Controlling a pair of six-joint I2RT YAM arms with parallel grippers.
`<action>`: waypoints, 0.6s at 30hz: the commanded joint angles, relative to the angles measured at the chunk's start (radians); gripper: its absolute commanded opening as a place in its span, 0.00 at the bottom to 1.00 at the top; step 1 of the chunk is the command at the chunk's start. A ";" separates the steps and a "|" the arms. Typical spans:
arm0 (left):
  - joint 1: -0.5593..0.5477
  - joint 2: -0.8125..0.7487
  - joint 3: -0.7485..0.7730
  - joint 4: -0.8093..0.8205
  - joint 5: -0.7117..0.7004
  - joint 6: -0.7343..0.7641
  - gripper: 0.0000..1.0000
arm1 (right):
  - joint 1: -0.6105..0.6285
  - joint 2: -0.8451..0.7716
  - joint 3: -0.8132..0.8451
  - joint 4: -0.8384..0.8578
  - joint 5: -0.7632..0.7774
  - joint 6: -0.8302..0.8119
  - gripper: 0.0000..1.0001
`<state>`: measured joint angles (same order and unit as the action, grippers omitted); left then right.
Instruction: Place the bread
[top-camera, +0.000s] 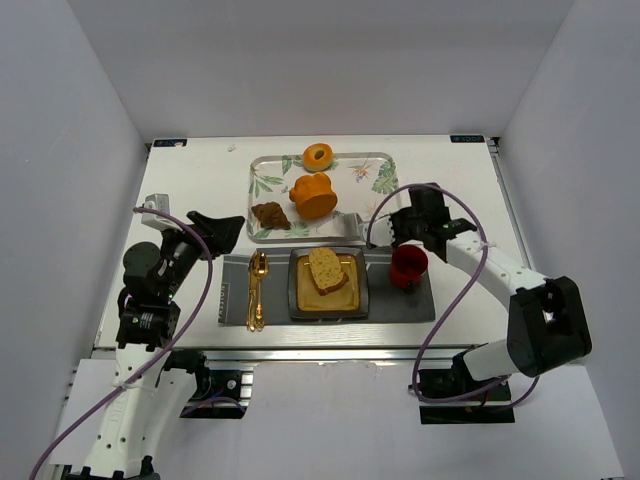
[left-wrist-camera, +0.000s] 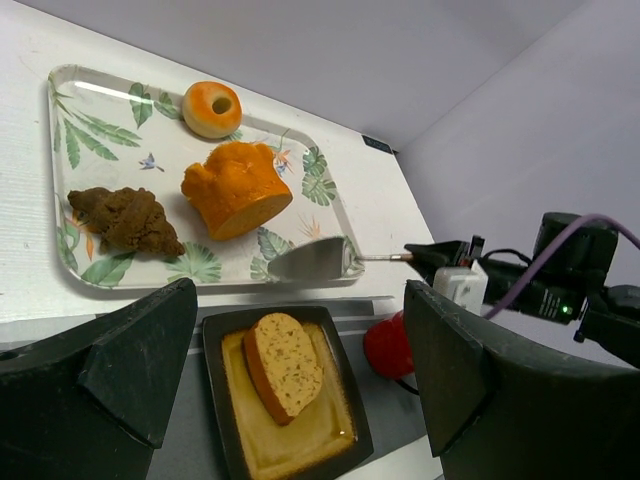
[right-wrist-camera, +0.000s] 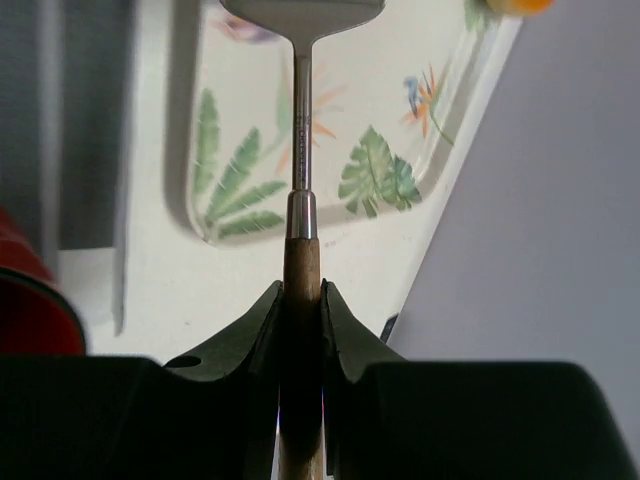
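Bread (top-camera: 325, 268) rests on the dark square plate (top-camera: 297, 300) while my right hand (right-wrist-camera: 302, 300) grips a spatula (left-wrist-camera: 312, 258).

The slice lies tilted on the plate's tan centre, on a grey mat (top-camera: 400, 300) between a gold spoon (top-camera: 257, 290) and a red cup (top-camera: 408, 265). My right hand is clamped on the spatula's wooden handle, the metal blade at the near rim of the leaf-print tray (top-camera: 262, 165) on the counter (top-camera: 200, 180). My left hand (top-camera: 218, 232) hangs near the mat's left end, fingers wide apart, holding nothing.

bread (top-camera: 325, 268) on plate (top-camera: 331, 303), tray (top-camera: 268, 181) behind, cup (top-camera: 408, 265) right
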<state>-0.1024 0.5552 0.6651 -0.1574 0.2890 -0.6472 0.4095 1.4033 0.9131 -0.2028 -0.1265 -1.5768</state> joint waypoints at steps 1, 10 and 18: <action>-0.003 -0.008 0.022 0.001 -0.014 0.008 0.93 | -0.047 0.016 0.108 0.083 0.024 0.119 0.00; -0.003 -0.009 -0.001 0.022 -0.010 0.004 0.93 | -0.289 0.123 0.228 -0.125 0.068 0.715 0.00; -0.003 0.020 -0.012 0.059 0.012 0.011 0.93 | -0.458 0.236 0.159 -0.104 0.307 1.188 0.00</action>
<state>-0.1024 0.5629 0.6590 -0.1291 0.2886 -0.6460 -0.0196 1.6302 1.0748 -0.3054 0.0792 -0.6621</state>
